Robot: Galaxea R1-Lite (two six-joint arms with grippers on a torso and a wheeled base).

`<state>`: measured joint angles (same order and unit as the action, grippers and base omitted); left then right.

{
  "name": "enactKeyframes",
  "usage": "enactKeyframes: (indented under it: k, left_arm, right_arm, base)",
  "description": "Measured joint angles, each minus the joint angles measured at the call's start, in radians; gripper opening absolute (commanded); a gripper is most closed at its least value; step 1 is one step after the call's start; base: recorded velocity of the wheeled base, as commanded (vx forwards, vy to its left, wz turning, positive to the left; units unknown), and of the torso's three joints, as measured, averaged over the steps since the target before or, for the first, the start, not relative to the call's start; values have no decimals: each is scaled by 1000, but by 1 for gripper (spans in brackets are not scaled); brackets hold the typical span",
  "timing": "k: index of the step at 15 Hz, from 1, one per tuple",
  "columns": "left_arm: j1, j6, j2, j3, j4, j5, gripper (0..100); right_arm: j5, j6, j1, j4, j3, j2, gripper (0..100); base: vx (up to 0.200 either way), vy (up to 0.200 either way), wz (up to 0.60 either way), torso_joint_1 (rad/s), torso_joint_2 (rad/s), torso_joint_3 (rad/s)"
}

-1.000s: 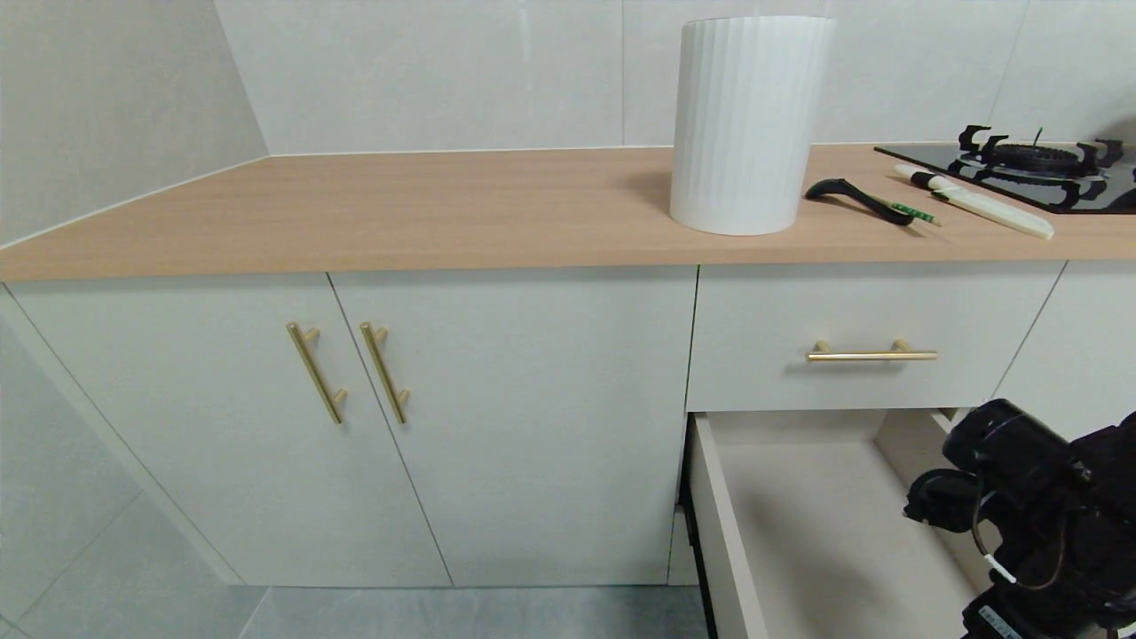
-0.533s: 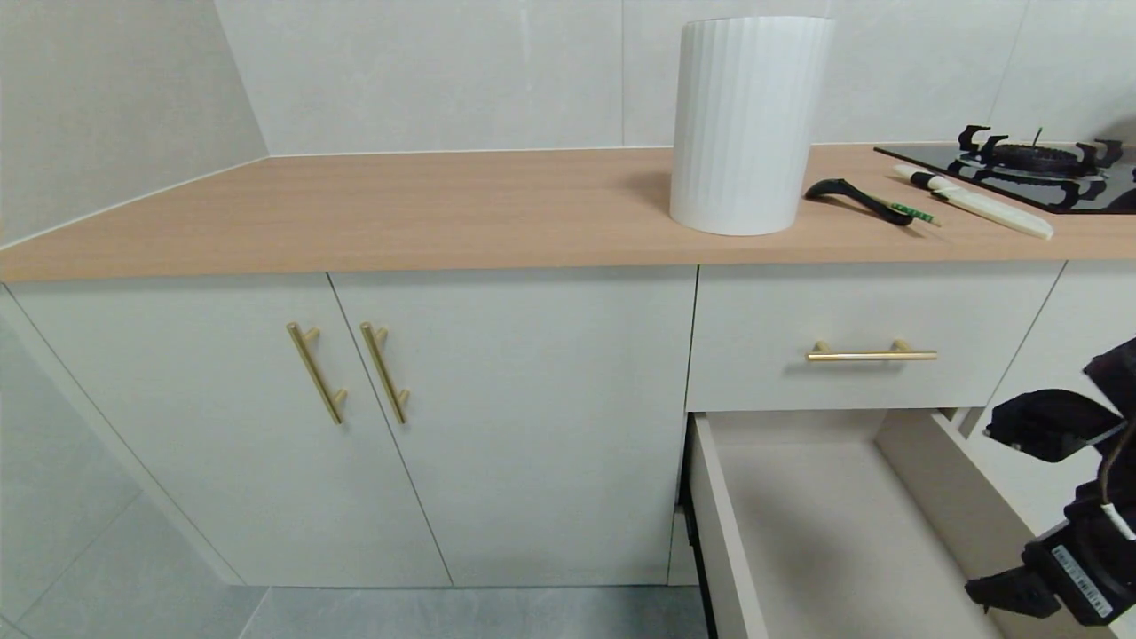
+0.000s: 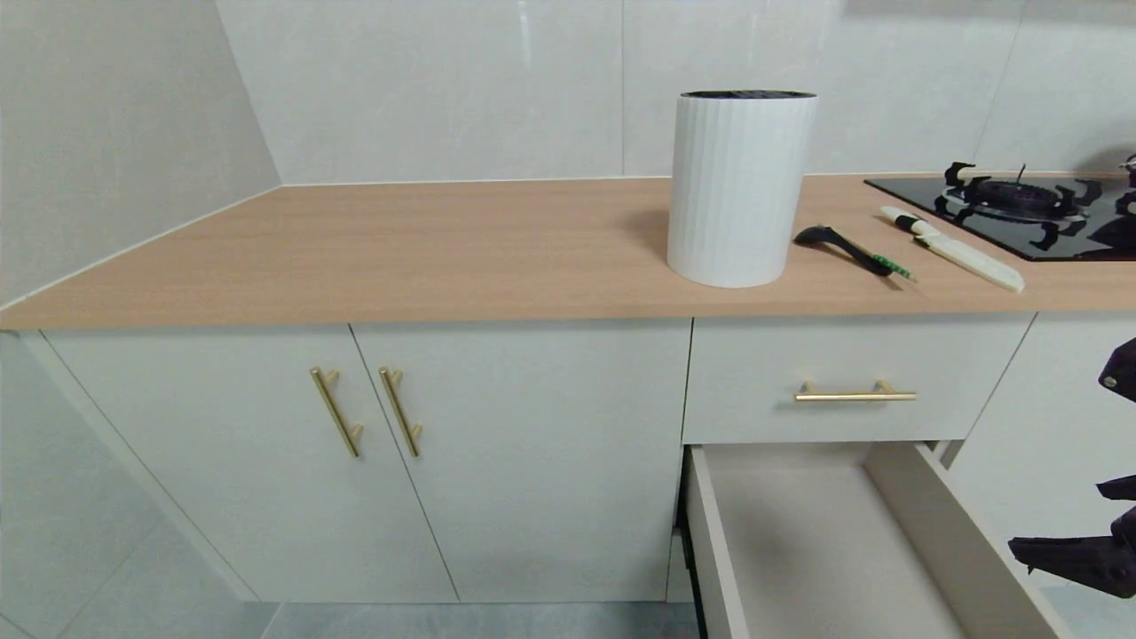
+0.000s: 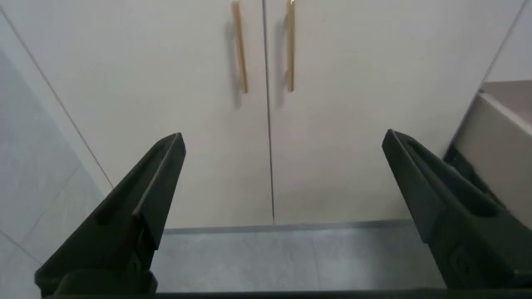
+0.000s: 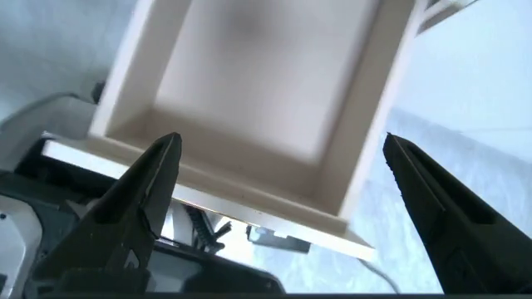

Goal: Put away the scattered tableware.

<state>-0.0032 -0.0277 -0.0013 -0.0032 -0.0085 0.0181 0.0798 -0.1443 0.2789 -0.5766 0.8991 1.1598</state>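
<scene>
You've got the white knife & black spoon lying on the counter, btwn the ribbed white canister and the gas hob. Bottom drawer stands pulled out. Right pincer hangs over that drawer, fingers apart. Left pincer faces the cabinet doors, fingers apart too.

Quick count: one white ribbed canister on one wooden counter. To the canister's right there's one black spoon, one pale knife and one stove. Under the canister are two drawers, one shut and one open. Down-left of it are two cupboard doors. Gold handles: three.
</scene>
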Motion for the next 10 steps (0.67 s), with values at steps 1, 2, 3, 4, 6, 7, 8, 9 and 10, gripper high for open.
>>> enactKeyframes:
  k: [1,2,3,4,6,7,8,9,10]
  left_arm:
    - [0,0,0,0,0,0,100]
    - [0,0,0,0,0,0,100]
    - [-1,0,0,0,-1,0,100]
    - [0,0,0,0,0,0,100]
    - [0,0,0,0,0,0,100]
    - [0,0,0,0,0,0,100]
    - [0,0,0,0,0,0,100]
    - [0,0,0,0,0,0,100]
    - [0,0,0,0,0,0,100]
  right_arm:
    - [-7,-2,0,-1,3,-10,100]
    - [-22,-2,0,3,8,-18,100]
    - [-40,-3,0,10,11,-25,100]
    - [-44,-1,0,11,11,-30,100]
    - [-43,2,0,33,11,-40,100]
    - [-42,0,0,61,11,-45,100]
    - [-41,-6,0,86,13,-47,100]
    - [-41,-17,-2,133,20,-44,100]
    - [-43,-19,-12,173,48,-32,100]
  base:
    - [0,0,0,144,-466,-334]
    - [0,0,0,144,-461,-330]
    - [0,0,0,71,-256,-173]
    - [0,0,0,41,-149,-105]
    - [0,0,0,16,-43,-31]
    - [0,0,0,0,0,0]
    - [0,0,0,0,0,0]
    - [0,0,0,0,0,0]
    - [0,0,0,0,0,0]
